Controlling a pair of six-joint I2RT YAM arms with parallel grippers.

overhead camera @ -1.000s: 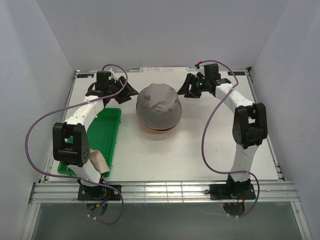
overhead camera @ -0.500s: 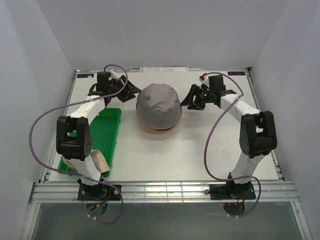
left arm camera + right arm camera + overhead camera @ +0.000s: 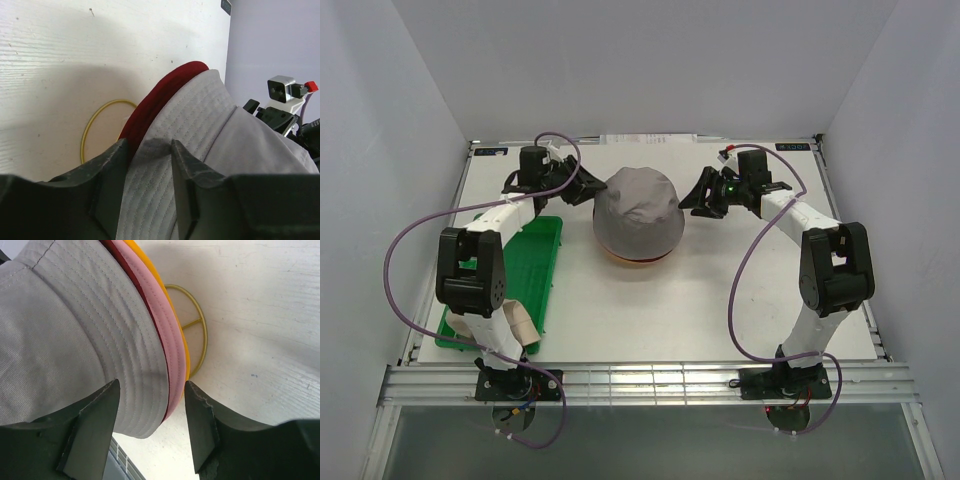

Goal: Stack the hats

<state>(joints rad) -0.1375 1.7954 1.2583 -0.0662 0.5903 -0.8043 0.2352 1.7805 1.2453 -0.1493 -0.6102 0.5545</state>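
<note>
**Left end effector** (image 3: 148,145): the fingers stand apart with the brim of the grey bucket hat (image 3: 638,205) running between them. The wrist view does not show whether the pads press on the cloth. One finger lies against the edge of the dark red hat (image 3: 160,90). In the top view the end effector meets the left side of the grey crown.

**Right end effector** (image 3: 152,383): the fingers are spread. One finger overlaps the grey brim. The other has its tip right at the edge of the yellow-orange brim, with no bare worktop showing between them there. In the top view this end effector sits just beside the right side of the stack.

**Stack:** the grey bucket hat is on top, crown up, and covers most of what lies beneath.
- Under its brim, from the top down, are the rims of the dark red hat, the pale pink hat (image 3: 167,340) and the yellow-orange hat (image 3: 150,267).
- The rims are nested closely together.
- A gold wire frame (image 3: 193,323) shows under the lowest rim, against the worktop.
- The stack stands midway between the left and right edges, nearer the far edge than the near one.

**Remainder:** a green tray (image 3: 535,255) lies along the left edge, reaching toward the near-left corner. The beige hat (image 3: 518,325) lies at the tray's near end, partly hidden by the left arm and well apart from the stack.
</note>
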